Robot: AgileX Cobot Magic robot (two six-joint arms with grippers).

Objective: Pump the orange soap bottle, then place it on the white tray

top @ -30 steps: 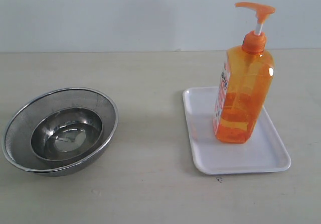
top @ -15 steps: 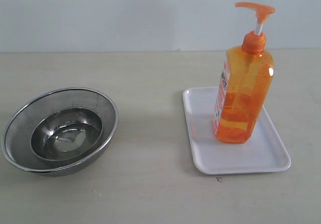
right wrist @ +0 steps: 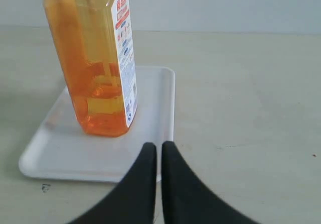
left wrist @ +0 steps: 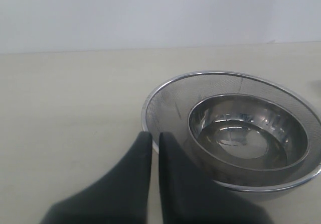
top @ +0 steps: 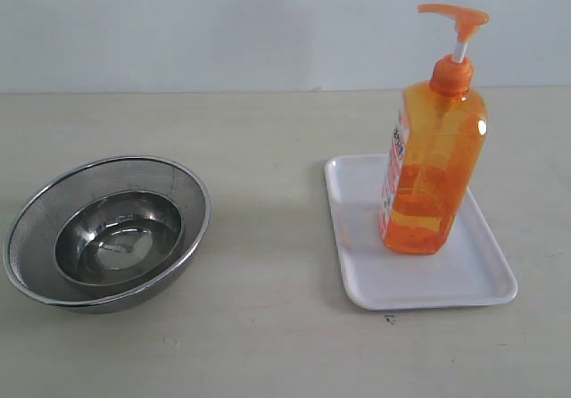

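The orange soap bottle (top: 433, 170) stands upright on the white tray (top: 419, 277), its pump head raised on the white stem. In the right wrist view the orange soap bottle (right wrist: 98, 58) rests on the white tray (right wrist: 60, 153), with my right gripper (right wrist: 158, 148) shut and empty, a short way back from the tray's edge. My left gripper (left wrist: 155, 137) is shut on nothing, close beside the rim of the steel bowls (left wrist: 235, 133). Neither arm shows in the exterior view.
A mesh steel bowl with a smaller steel bowl (top: 111, 233) nested inside sits on the left of the beige table (top: 268, 148). A pale wall runs behind the table's far edge.
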